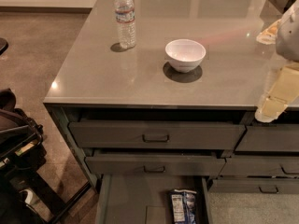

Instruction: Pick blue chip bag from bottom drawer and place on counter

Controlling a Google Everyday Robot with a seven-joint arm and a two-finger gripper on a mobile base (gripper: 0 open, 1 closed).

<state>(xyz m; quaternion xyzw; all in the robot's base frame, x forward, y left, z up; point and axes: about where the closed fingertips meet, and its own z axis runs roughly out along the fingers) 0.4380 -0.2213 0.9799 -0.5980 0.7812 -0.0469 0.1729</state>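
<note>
The blue chip bag (183, 207) lies flat at the right side of the open bottom drawer (131, 199), partly cut off by the lower edge of the view. The grey counter (93, 73) spans the upper part of the view above the drawer fronts. My gripper (267, 111), cream-coloured, hangs at the right edge, over the counter's front right edge. It is well above and to the right of the bag and holds nothing I can see.
A water bottle (125, 18) stands on the counter at the back left. A white bowl (185, 55) sits mid-counter. Two handled drawers (155, 136) are slightly pulled out above the bottom one. Dark equipment (16, 143) stands on the floor at left.
</note>
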